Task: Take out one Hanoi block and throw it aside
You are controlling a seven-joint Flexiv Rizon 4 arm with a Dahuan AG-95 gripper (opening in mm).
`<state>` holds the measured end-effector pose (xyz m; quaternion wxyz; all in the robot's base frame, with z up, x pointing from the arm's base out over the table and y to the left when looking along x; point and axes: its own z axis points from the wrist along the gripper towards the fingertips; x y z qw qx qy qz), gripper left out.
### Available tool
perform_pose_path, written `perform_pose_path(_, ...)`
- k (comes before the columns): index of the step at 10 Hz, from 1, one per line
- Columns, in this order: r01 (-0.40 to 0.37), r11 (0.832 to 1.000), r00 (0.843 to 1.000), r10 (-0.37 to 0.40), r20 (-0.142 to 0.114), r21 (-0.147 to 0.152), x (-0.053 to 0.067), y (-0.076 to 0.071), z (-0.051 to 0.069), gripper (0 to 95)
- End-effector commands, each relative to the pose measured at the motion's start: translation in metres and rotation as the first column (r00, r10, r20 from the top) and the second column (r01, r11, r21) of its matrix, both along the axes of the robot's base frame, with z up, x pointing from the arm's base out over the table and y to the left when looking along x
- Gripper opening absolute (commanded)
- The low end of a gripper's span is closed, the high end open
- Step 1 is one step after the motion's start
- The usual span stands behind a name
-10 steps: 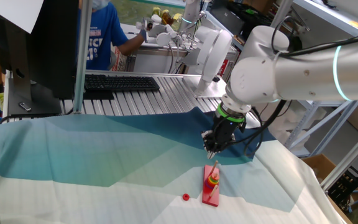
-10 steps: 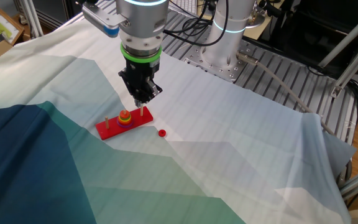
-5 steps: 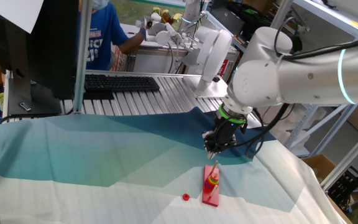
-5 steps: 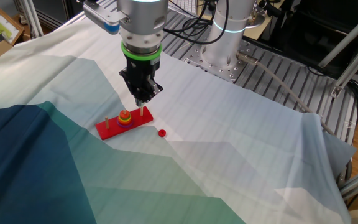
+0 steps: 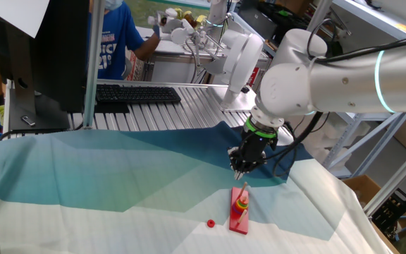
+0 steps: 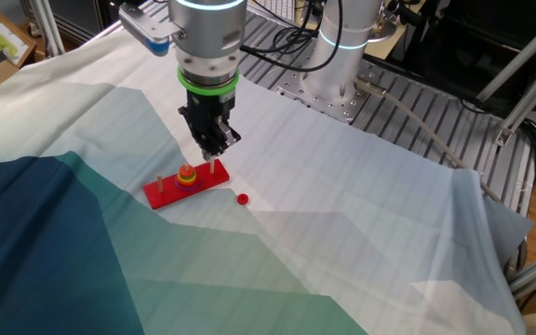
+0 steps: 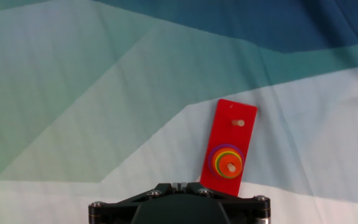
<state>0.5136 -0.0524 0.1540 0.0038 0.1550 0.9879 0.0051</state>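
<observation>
The red Hanoi base (image 5: 240, 210) lies on the cloth with a stack of coloured rings (image 5: 241, 204) on its middle peg. It also shows in the other fixed view (image 6: 186, 184) and in the hand view (image 7: 229, 146), where the stack (image 7: 227, 160) and a bare peg (image 7: 238, 122) are seen from above. A small red block (image 5: 211, 224) lies loose on the cloth beside the base, also seen in the other fixed view (image 6: 242, 198). My gripper (image 5: 239, 171) (image 6: 210, 151) hangs above the base's end, fingers together and empty. In the hand view the gripper (image 7: 179, 185) sits at the bottom edge.
A blue-green cloth (image 6: 82, 261) covers the table. A keyboard (image 5: 136, 93) and a monitor (image 5: 41, 56) stand at the back left, with a person (image 5: 118, 35) behind. A second robot base (image 6: 342, 46) stands on the slatted metal surface (image 6: 417, 121).
The arm has shifted only slightly above the base. The base, the ring stack and the loose red block have not moved.
</observation>
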Motion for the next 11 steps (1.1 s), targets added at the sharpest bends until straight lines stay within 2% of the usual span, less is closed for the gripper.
perform_pose_path(1,0.044,0.999,0.999,-0.044,-0.001,-0.011,0.0,0.0,-0.001,0.0)
perform_pose_path(6,0.059,0.998,0.998,-0.059,-0.006,-0.023,0.0,0.0,-0.001,0.0)
perform_pose_path(9,-0.019,1.0,1.0,0.019,0.002,-0.022,0.003,-0.011,-0.006,0.0)
perform_pose_path(11,-0.097,0.995,0.995,0.098,0.025,-0.028,0.003,-0.031,-0.015,0.0)
